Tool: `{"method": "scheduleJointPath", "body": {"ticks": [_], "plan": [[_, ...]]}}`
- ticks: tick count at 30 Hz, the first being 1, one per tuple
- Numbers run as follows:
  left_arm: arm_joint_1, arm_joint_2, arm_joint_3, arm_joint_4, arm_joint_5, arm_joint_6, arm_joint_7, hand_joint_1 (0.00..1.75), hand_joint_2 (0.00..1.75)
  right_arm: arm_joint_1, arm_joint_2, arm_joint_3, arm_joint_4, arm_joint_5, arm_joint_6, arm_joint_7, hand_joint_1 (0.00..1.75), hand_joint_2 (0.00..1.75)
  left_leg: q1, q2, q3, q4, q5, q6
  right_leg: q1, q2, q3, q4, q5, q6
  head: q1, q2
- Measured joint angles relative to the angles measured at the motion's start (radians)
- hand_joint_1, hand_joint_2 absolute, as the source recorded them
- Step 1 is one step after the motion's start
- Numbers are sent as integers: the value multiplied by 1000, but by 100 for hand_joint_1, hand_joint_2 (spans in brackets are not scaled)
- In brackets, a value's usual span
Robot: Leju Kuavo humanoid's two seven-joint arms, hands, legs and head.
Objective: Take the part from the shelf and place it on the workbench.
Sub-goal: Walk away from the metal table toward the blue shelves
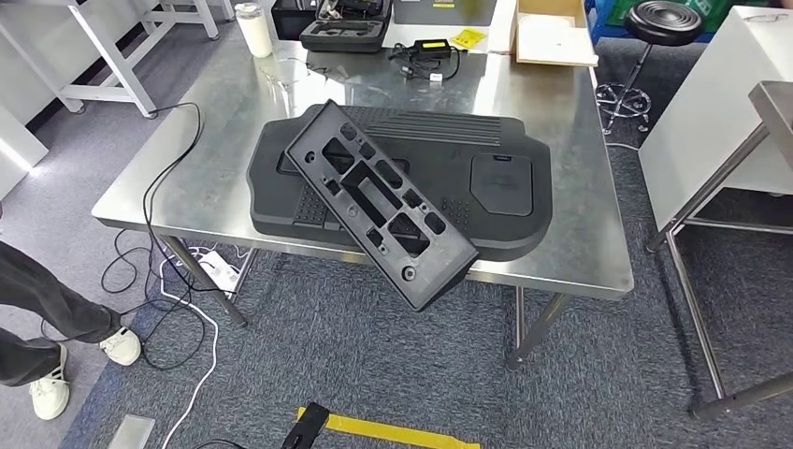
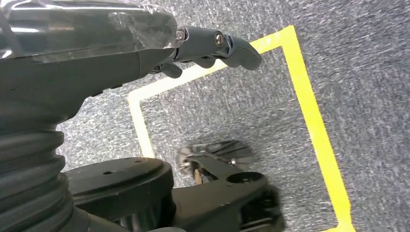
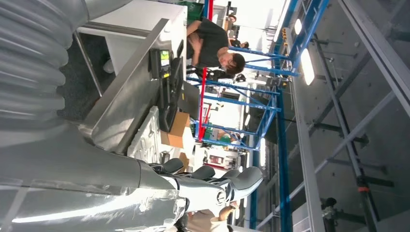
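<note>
The left hand [image 2: 212, 46] sits close in front of its wrist camera, hanging over grey carpet [image 2: 367, 63] with its dark fingers [image 2: 241, 50] curled loosely inward and nothing held in them. On the carpet below the fingertips runs a square outline of yellow tape [image 2: 309, 101]. The right hand [image 3: 212, 181] is raised in its wrist view, its fingers [image 3: 244, 178] bent a little and apart, also holding nothing; beyond it stands a steel table edge [image 3: 130, 87] with a cardboard box [image 3: 176, 128], and farther off a person [image 3: 212, 46] in a dark shirt sits among blue racking [image 3: 280, 121]. In the head view neither hand touches the part [image 1: 379, 201], a long black plastic panel with many rectangular recesses. It lies well apart from both hands on the steel workbench [image 1: 561, 122], tilted, resting on top of a larger black moulded cover [image 1: 486, 173], with its lower end jutting out past the near edge of the workbench. At the far side of the workbench stand a white bottle [image 1: 252, 28], a black case [image 1: 346, 28] and a small device with a yellow label [image 1: 432, 47]. A person's leg and white shoe [image 1: 51, 393] show at the left, beside loose cables [image 1: 168, 281] on the carpet.
</note>
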Motion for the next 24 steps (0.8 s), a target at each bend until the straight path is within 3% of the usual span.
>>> {"method": "scheduleJointPath", "body": {"ticks": [1,2,5,6,10,11,13,15,16,17,18,21,22,24], "plan": [[1,0,0,0,0,0,0,0,175,0,0,0,0,1,0,1,0,175,1,0,-2,25,-8,-1,0,0,-7,3,3,0,0,0],[1,0,-1,0,0,0,0,0,175,0,0,0,0,1,0,2,0,175,1,0,15,11,2,-1,0,0,-14,7,6,2,0,0],[0,0,-4,0,0,0,0,0,175,0,0,0,0,1,0,3,0,175,1,0,128,-179,72,8,2,0,-28,22,9,8,0,0],[-1,0,-5,0,0,0,0,0,175,0,0,0,0,1,0,3,0,175,-1,0,150,-225,85,11,3,0,-31,26,11,13,0,0],[0,0,-7,0,3,0,0,0,175,0,0,0,0,1,0,3,0,175,-5,2,151,-255,104,31,0,1,-40,30,17,37,1,0],[-1,0,-7,0,4,0,-1,0,175,0,0,0,0,1,0,3,0,175,-4,3,148,-260,111,39,-1,2,-48,46,1,42,2,0],[-3,0,-8,0,5,0,-1,0,175,1,-1,0,0,2,0,3,0,175,-2,6,135,-267,126,50,-3,6,-84,134,-66,52,6,0],[-3,0,-9,0,6,0,-1,0,175,4,-2,0,0,3,0,4,0,175,-3,6,120,-266,136,53,-5,7,-129,257,-133,59,8,0],[-2,0,-11,0,6,0,-1,0,175,6,-2,0,0,3,0,5,0,175,-4,6,112,-265,141,53,-6,7,-137,291,-145,61,7,0],[-2,0,-12,0,7,0,-1,0,175,7,-2,0,0,4,0,6,0,175,-4,6,106,-263,144,52,-6,7,-127,290,-138,61,7,0],[-2,0,-13,0,7,0,-1,0,175,8,-2,0,0,4,0,6,0,175,-4,6,101,-262,147,50,-7,6,-95,247,-114,60,7,0],[-3,0,-15,0,12,-1,-1,0,175,6,-2,0,0,3,0,6,0,175,-7,6,93,-254,154,41,-5,7,24,43,-44,50,7,0],[-4,0,-15,0,14,-1,-1,0,175,5,-2,0,0,3,0,6,0,175,-8,6,89,-252,157,36,-3,7,38,11,-37,46,7,0],[-4,0,-15,0,16,-1,-1,0,175,5,-3,0,0,3,0,6,0,175,-7,6,85,-251,164,24,2,9,34,4,-33,36,6,0]]}}
